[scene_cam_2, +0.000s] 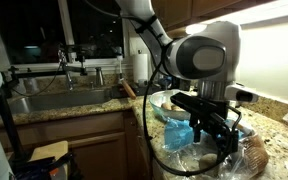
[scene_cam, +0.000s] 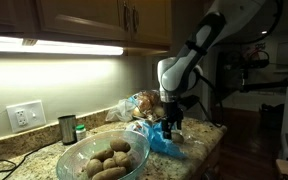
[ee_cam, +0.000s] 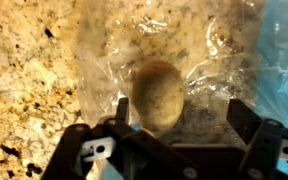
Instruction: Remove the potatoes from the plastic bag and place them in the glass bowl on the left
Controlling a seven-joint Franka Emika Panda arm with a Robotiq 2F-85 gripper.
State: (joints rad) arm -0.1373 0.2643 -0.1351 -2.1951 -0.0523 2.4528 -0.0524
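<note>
In the wrist view one light-brown potato (ee_cam: 156,95) lies on wrinkled thin plastic film over the granite counter. A bright-blue part of the plastic bag (ee_cam: 284,60) shows at the right edge. My gripper (ee_cam: 181,108) hangs open just above. The potato sits close to the left finger (ee_cam: 120,110) and the right finger stands well apart. In both exterior views the gripper (scene_cam: 172,122) (scene_cam_2: 219,130) is low over the blue bag (scene_cam: 164,138) (scene_cam_2: 179,132). The glass bowl (scene_cam: 136,160) stands nearer the camera with several potatoes (scene_cam: 109,160) in it.
A clear printed bag with brown lumps (scene_cam: 142,103) lies behind the blue bag. A small dark metal cup (scene_cam: 67,128) stands by the wall, near a wall outlet (scene_cam: 24,115). A sink (scene_cam_2: 54,100) lies further along the counter. The counter edge runs close to the gripper.
</note>
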